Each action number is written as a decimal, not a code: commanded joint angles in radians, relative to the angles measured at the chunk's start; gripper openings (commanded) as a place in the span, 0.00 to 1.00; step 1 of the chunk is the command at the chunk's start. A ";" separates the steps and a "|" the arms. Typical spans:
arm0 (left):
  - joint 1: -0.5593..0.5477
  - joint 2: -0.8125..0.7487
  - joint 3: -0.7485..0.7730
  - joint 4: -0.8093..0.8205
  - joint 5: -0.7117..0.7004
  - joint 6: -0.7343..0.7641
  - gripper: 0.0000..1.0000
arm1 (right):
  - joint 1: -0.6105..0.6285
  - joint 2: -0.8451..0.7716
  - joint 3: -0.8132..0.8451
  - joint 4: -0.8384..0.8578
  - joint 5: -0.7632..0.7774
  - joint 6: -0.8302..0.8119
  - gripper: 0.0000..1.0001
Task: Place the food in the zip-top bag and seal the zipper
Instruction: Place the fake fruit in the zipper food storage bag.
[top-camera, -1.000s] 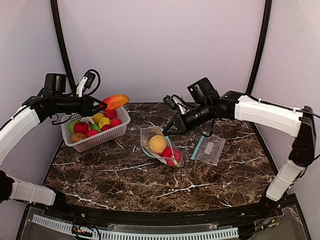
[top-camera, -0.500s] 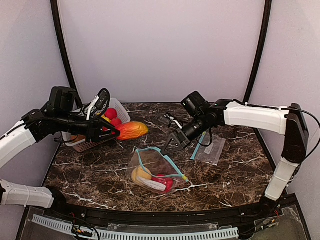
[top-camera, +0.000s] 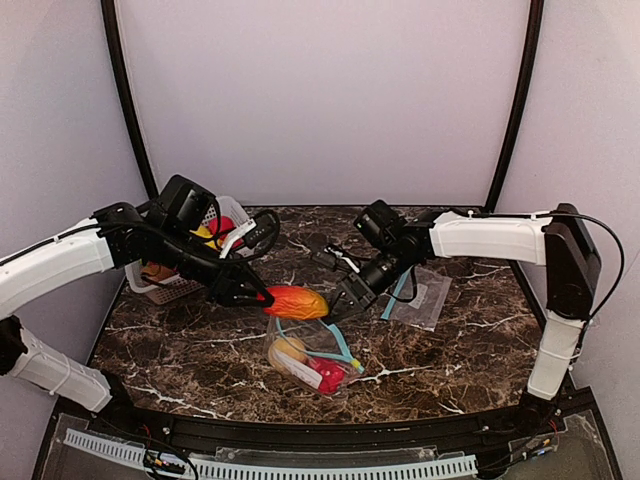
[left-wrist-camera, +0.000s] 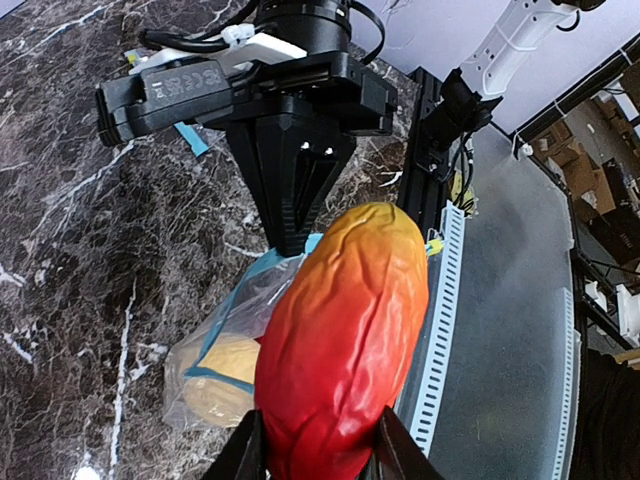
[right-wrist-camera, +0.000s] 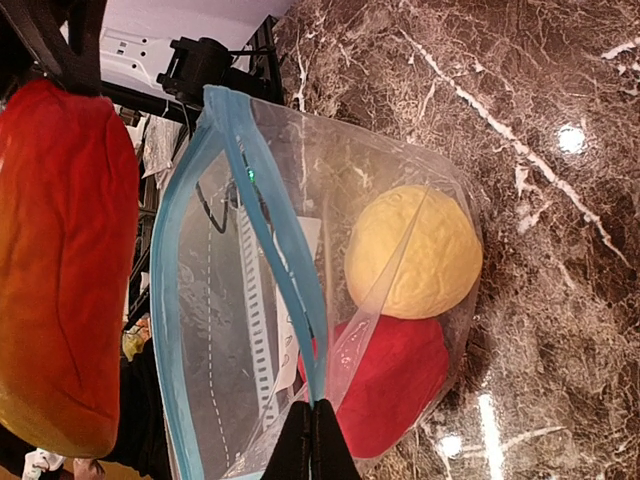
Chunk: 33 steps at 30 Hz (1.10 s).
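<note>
Left gripper (left-wrist-camera: 320, 452) clenched on the mango (top-camera: 296, 301), which 1 second ago hung over the basket (top-camera: 180, 290) at the table's (top-camera: 190, 370) rear-left corner and now hangs at the bag (right-wrist-camera: 215, 330) mouth, front-centre. Right gripper (right-wrist-camera: 315, 440) pinches the bag's blue rim open. The bag has shifted toward the front edge. 2 fruits lie inside. Judgement: insertion imminent, and the zipper remains unsealed.

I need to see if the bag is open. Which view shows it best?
Right wrist view: the bag fills the frame, its blue-rimmed mouth spread open, pinched by the right gripper. The top view shows it small; the left wrist view, only a corner behind the mango.
</note>
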 joint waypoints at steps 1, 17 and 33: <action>-0.007 0.030 0.113 -0.189 -0.079 0.144 0.33 | -0.005 -0.009 0.037 -0.060 0.029 -0.053 0.00; -0.135 0.233 0.334 -0.385 -0.225 0.307 0.33 | -0.001 -0.019 0.090 -0.154 0.039 -0.106 0.00; -0.243 0.380 0.449 -0.449 -0.327 0.439 0.36 | 0.022 -0.021 0.106 -0.175 0.021 -0.120 0.00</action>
